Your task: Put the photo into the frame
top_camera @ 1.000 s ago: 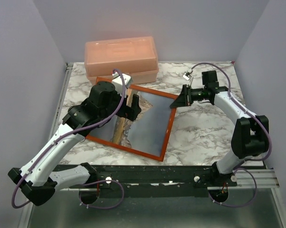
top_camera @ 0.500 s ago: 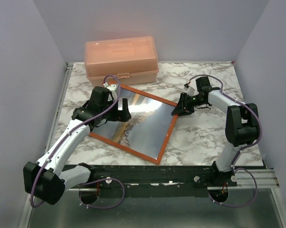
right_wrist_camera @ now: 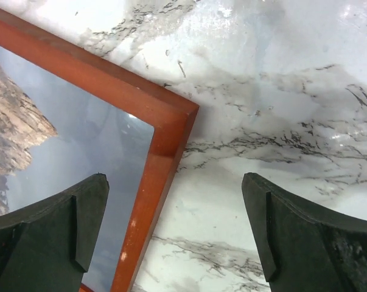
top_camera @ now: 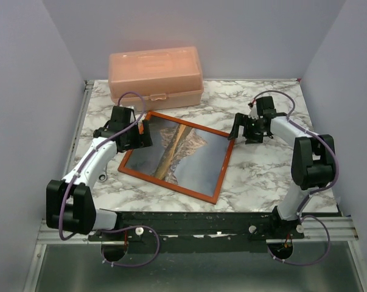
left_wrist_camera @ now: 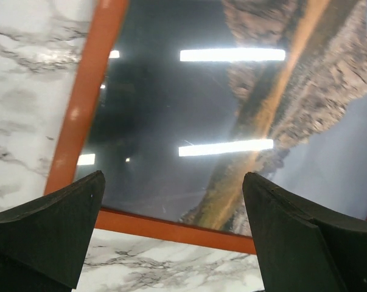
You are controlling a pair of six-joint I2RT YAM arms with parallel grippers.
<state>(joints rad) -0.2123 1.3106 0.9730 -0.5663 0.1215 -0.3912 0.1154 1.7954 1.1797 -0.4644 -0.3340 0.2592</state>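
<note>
Overhead, the frame [top_camera: 171, 187] lies flat mid-table [top_camera: 262, 176] with the photo [top_camera: 183, 158] inside. The left gripper [top_camera: 136, 137] is over its left side, the right gripper [top_camera: 238, 131] at its far-right corner. Left wrist: jaws wide apart, empty, above the photo. Right wrist: jaws wide apart, empty, over the frame's corner.

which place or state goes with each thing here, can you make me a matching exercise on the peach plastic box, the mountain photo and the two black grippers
Things:
1. peach translucent plastic box
2. mountain-and-lake photo print
3. left black two-finger gripper
4. right black two-finger gripper

Places or states:
A. open, above the right corner of the reddish-brown wooden frame
B. lid shut, at the far edge of the white marble table
C. open, over the frame's left side
D. lying inside the frame

Pairs: 1-B, 2-D, 3-C, 4-A
</note>
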